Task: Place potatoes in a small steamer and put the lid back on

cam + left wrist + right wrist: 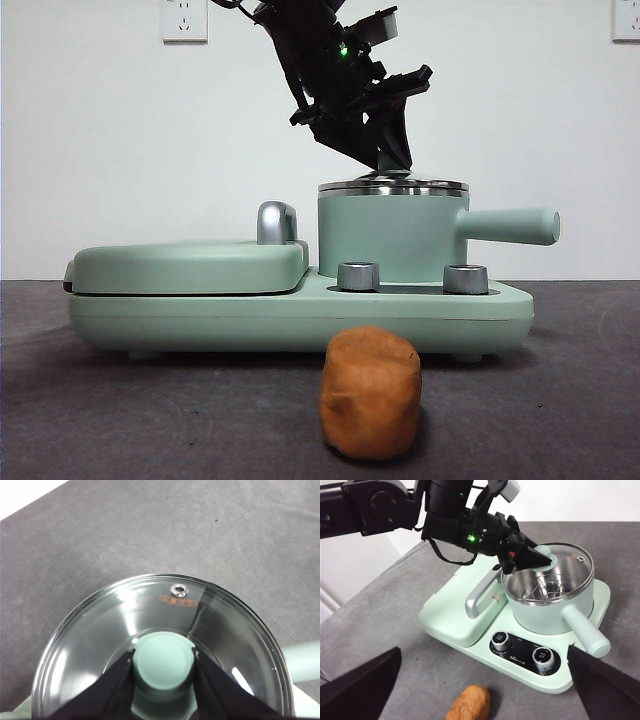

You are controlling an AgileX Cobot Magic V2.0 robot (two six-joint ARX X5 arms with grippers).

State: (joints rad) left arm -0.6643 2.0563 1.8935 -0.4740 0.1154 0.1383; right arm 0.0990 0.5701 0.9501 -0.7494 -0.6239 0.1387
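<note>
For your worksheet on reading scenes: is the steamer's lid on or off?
On: the lid sits on the steamer, the left gripper clamping its knob.

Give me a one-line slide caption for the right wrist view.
Left gripper grips the lid knob atop the small steamer; the potato waits on the table beside the open right gripper.

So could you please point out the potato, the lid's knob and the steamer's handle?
potato (370,392), front view, middle of its skin.
lid's knob (163,661), left wrist view, its top.
steamer's handle (586,631), right wrist view, mid-shaft.
</note>
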